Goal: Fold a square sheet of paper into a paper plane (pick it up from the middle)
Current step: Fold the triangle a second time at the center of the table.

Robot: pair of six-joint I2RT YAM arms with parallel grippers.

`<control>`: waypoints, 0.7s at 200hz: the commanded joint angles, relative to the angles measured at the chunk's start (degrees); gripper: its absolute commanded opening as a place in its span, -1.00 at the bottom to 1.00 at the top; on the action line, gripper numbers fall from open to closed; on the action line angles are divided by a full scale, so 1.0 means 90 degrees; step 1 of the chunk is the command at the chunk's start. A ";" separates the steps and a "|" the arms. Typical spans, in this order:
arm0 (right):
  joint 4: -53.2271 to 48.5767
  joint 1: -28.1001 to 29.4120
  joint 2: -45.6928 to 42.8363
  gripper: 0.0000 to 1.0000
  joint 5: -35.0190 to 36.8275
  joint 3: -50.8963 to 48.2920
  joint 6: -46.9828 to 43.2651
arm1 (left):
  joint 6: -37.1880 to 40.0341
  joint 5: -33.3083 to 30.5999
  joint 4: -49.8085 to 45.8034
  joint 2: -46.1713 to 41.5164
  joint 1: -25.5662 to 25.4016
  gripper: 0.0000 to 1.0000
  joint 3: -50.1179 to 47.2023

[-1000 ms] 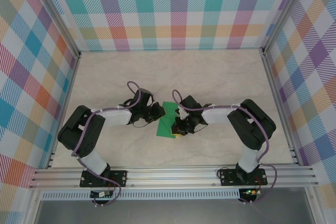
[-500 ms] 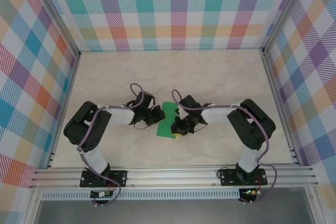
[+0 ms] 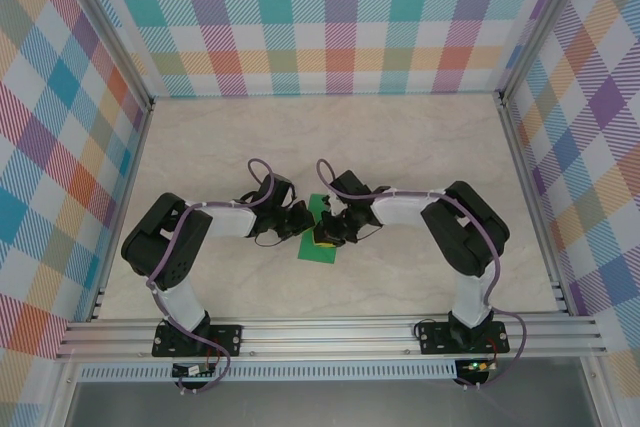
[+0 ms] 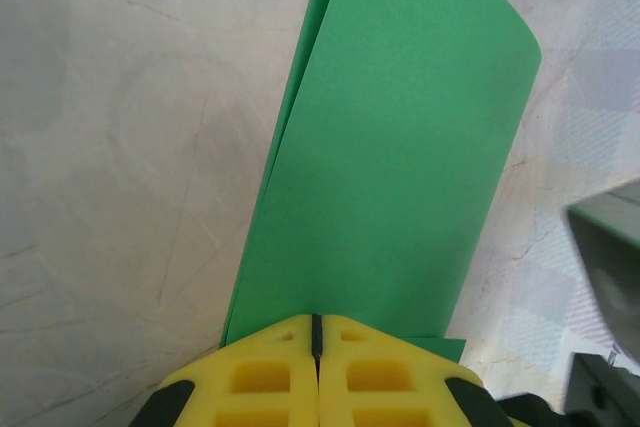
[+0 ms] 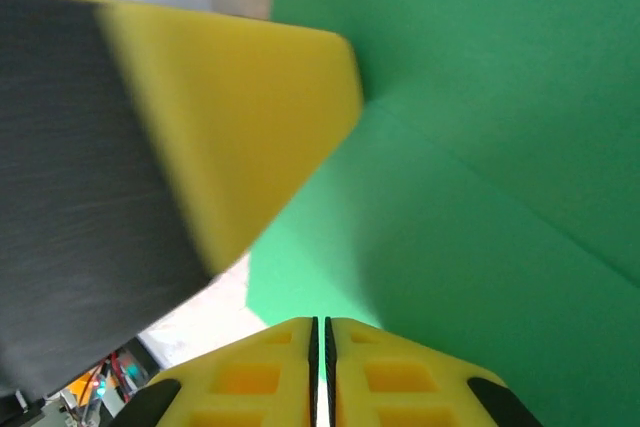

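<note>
The square sheet of paper (image 3: 318, 247) is green and lies near the middle of the table, with one layer folded over and curling up (image 4: 400, 147). My left gripper (image 3: 303, 222) comes at it from the left. Its yellow jaws (image 4: 318, 325) are shut on the near edge of the raised layer. My right gripper (image 3: 326, 234) sits over the paper, right beside the left one. In the right wrist view its jaws (image 5: 321, 329) stand a thin slit apart, with nothing between them, above the green paper (image 5: 480, 147). The left gripper's yellow finger (image 5: 250, 117) looms close.
The marble tabletop (image 3: 330, 147) stretches behind the arms. Checkered walls stand on three sides. An aluminium rail (image 3: 330, 332) with both arm bases runs along the near edge. A blurred grey part of the right arm (image 4: 610, 237) shows beside the paper.
The right arm has swung left, bringing its gripper over the paper up against the left one, and its jaws have parted slightly. The left gripper has closed fully.
</note>
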 commanded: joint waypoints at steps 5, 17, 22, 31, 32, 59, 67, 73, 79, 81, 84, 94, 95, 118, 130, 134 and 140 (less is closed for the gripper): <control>-0.0487 0.0046 0.0240 -0.74 0.0206 0.0086 -0.0075 | 0.0143 -0.0366 -0.0370 0.0309 -0.0049 -0.90 -0.0064; -0.0654 0.0046 0.0234 -0.74 0.0322 0.0035 -0.0129 | 0.0138 -0.0373 -0.0389 0.0311 -0.0044 -0.90 -0.0066; -0.0681 0.0041 0.0200 -0.74 0.0322 -0.0001 -0.0147 | 0.0143 -0.0398 -0.0413 0.0311 -0.0049 -0.90 -0.0067; -0.0670 0.0046 0.0118 -0.74 0.0297 -0.0096 -0.0149 | 0.0140 -0.0436 -0.0443 0.0312 -0.0049 -0.90 -0.0068; -0.0669 0.0046 0.0101 -0.74 0.0295 -0.0106 -0.0152 | 0.0137 -0.0438 -0.0450 0.0312 -0.0049 -0.90 -0.0065; -0.0545 0.0046 -0.0225 -0.73 0.0077 -0.0388 -0.0175 | 0.0143 -0.0454 -0.0482 0.0379 -0.0049 -0.91 -0.0044; -0.0477 0.0046 -0.0293 -0.72 0.0002 -0.0490 -0.0158 | 0.0119 -0.0473 -0.0487 0.0386 -0.0049 -0.92 -0.0042; -0.0425 0.0046 -0.0333 -0.72 -0.0054 -0.0569 -0.0155 | 0.0114 -0.0485 -0.0492 0.0399 -0.0049 -0.92 -0.0041; -0.0396 0.0046 -0.0364 -0.72 -0.0078 -0.0668 -0.0147 | 0.0114 -0.0496 -0.0497 0.0407 -0.0049 -0.92 -0.0035; -0.0389 0.0046 -0.0379 -0.72 -0.0086 -0.0688 -0.0146 | 0.0114 -0.0497 -0.0504 0.0409 -0.0049 -0.92 -0.0029; -0.0372 0.0047 -0.0386 -0.71 -0.0093 -0.0731 -0.0145 | 0.0114 -0.0510 -0.0507 0.0416 -0.0049 -0.92 -0.0025; -0.0344 0.0046 -0.0418 -0.72 -0.0132 -0.0864 -0.0144 | 0.0106 -0.0518 -0.0524 0.0424 -0.0049 -0.92 -0.0033; -0.0340 0.0046 -0.0425 -0.72 -0.0135 -0.0880 -0.0145 | 0.0110 -0.0518 -0.0525 0.0421 -0.0049 -0.92 -0.0028; -0.0212 0.0046 -0.0598 -0.71 -0.0153 -0.1232 -0.0098 | 0.0105 -0.0526 -0.0532 0.0421 -0.0047 -0.92 -0.0039; -0.0179 0.0046 -0.0707 -0.71 -0.0181 -0.1379 -0.0097 | 0.0107 -0.0527 -0.0536 0.0429 -0.0047 -0.93 -0.0038; -0.0169 0.0046 -0.0738 -0.71 -0.0186 -0.1422 -0.0097 | 0.0097 -0.0529 -0.0534 0.0420 -0.0049 -0.93 -0.0036; -0.0173 0.0046 -0.0779 -0.70 -0.0194 -0.1469 -0.0111 | 0.0104 -0.0527 -0.0545 0.0428 -0.0049 -0.93 -0.0030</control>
